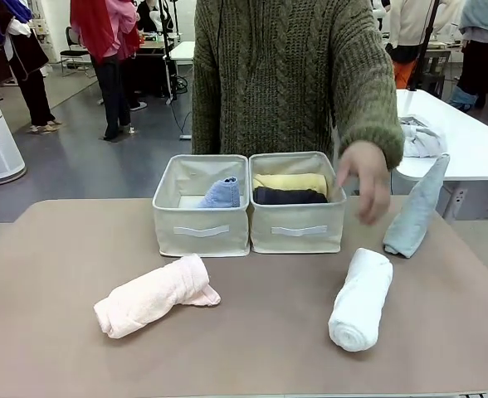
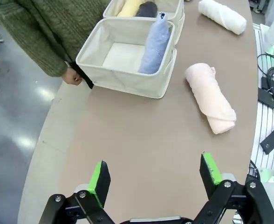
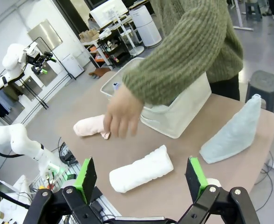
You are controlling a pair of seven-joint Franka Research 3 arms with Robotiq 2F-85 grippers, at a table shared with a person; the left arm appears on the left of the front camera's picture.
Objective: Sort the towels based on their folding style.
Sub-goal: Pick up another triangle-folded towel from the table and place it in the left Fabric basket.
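ROOM: bare table [image 1: 261,348] is left between pink roll [image 1: 153,296] and white roll [image 1: 361,298] | EDGE: grey-blue cone [image 1: 416,211] is laid near right edge | FINGERS: left gripper [image 2: 154,170], right gripper [image 3: 140,171] are spread, empty

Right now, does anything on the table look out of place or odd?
Mostly fine. The pink towel has a loose flap poking out at one end, so its roll looks partly undone. Nothing spilled or damaged.
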